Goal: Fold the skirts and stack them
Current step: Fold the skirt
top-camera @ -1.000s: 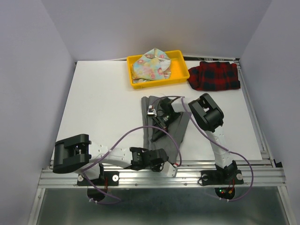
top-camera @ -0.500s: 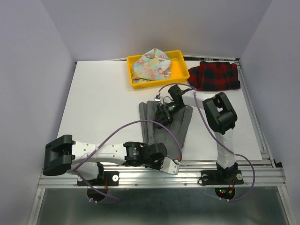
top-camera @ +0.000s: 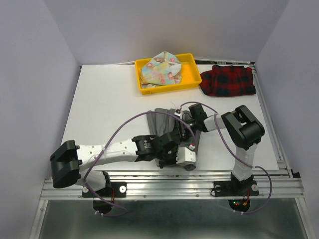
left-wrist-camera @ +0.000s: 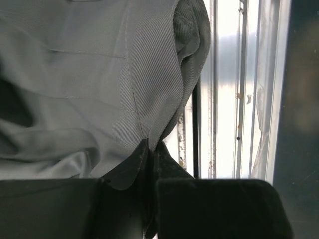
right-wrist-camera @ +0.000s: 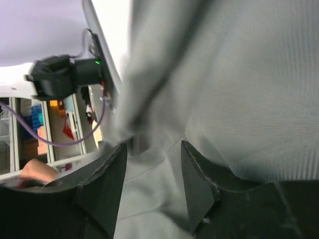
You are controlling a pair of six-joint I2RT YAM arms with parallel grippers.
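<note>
- Two arms work over one white table (top-camera: 109,104), and I count three skirts on it: one grey, one floral, one plaid.
- The left arm reaches in low from the near left corner. The left gripper (top-camera: 177,155) sits at the near edge of the grey skirt, close to the table's front rail.
- From the left wrist view, the left gripper's (left-wrist-camera: 149,154) jaws are pressed together on a pinched fold of the grey skirt (left-wrist-camera: 75,74). The cloth rises from the tips in a seamed ridge.
- The grey skirt (top-camera: 162,122) lies rumpled in the middle of the table, between the two arms and partly hidden under them.
- The right gripper (top-camera: 187,130) comes in from the right and moves over the middle of the grey skirt, near the left gripper.
- From the right wrist view, the right gripper's (right-wrist-camera: 152,169) jaws stand apart, with the grey skirt (right-wrist-camera: 239,74) showing in the gap and spreading beyond. I cannot tell if they press on it.
- At the back, one yellow plastic tray (top-camera: 189,74) holds the floral skirt (top-camera: 159,69), bunched up inside it.
- Just right of the tray, the red-and-black plaid skirt (top-camera: 228,80) lies on the table's far right corner, well apart from the grey one.
</note>
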